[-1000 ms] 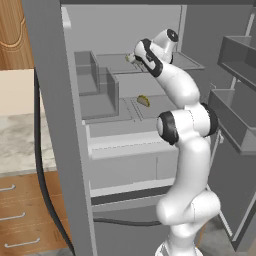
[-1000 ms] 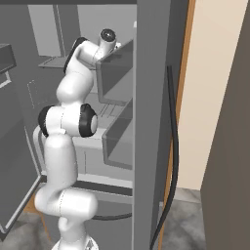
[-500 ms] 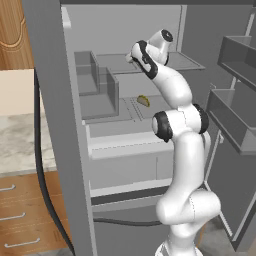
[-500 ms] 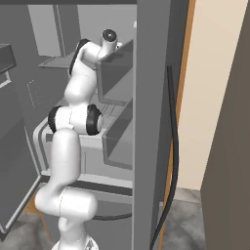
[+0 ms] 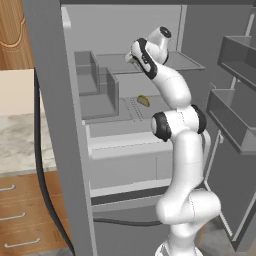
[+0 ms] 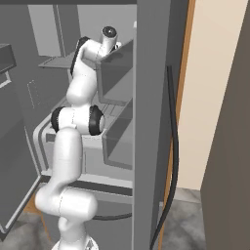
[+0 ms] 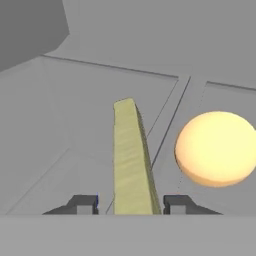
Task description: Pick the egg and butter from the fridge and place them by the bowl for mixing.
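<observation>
I see the butter (image 7: pixel 131 160) lying on a grey shelf inside the fridge (image 5: pixel 50 125), a thin olive-yellow stick running straight away from the hand camera, its near end down between the two dark fingertips (image 7: pixel 82 204). The gripper (image 7: pixel 131 205) straddles that near end: one tip sits on each side of the stick with a sliver of grey shelf visible on both sides, so I cannot tell whether the pads are touching it or just bracketing it. The jaws are narrowed around the stick rather than spread wide.

Just beside the butter, to its right in the hand view, rests the egg (image 7: pixel 217 148), a pale-yellow ball on the same shelf surface, apart from the stick with a shelf seam running between them.

From the left base view I see the arm (image 5: pixel 175 135) rising from the lower right and reaching up and into the upper shelf area of the fridge, its wrist bent toward the back wall. On the shelf below the hand lies a small yellowish item (image 5: pixel 144 100), too small for me to identify. Grey box-like bins (image 5: pixel 95 90) stand to the left on the shelves, and door racks (image 5: pixel 235 120) hang on the open door at right. A wooden drawer cabinet (image 5: pixel 20 215) stands outside at left.
</observation>
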Controlling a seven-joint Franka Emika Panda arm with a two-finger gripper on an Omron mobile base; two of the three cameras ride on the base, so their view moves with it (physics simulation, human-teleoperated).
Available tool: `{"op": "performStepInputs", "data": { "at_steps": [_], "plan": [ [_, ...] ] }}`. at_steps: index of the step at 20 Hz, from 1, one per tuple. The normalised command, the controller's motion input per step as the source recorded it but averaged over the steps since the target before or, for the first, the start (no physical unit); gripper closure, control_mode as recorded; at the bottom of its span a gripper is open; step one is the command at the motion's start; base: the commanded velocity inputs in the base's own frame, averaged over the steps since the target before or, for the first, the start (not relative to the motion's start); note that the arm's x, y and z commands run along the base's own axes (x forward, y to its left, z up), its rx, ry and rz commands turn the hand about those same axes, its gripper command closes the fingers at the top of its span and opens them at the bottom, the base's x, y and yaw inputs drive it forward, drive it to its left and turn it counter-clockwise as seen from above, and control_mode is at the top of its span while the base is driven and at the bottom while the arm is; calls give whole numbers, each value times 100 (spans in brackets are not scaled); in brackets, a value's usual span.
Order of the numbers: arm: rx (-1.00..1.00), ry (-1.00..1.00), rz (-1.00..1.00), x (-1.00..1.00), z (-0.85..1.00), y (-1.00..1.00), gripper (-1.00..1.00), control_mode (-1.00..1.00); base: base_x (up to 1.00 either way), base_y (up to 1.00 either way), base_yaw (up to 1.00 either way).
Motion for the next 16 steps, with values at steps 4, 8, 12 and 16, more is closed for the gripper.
{"op": "performStepInputs", "data": {
  "at_steps": [4, 8, 12, 16],
  "plan": [
    [0, -1, 1, -25, -36, 7, 100, -100, 0, 0, 0],
    [0, -4, 0, -57, -23, 11, 100, -100, 0, 0, 0],
    [-1, -11, 0, -70, -15, 25, 100, -100, 0, 0, 0],
    [-3, -27, -1, -88, -22, 25, 100, -100, 0, 0, 0]
  ]
}}
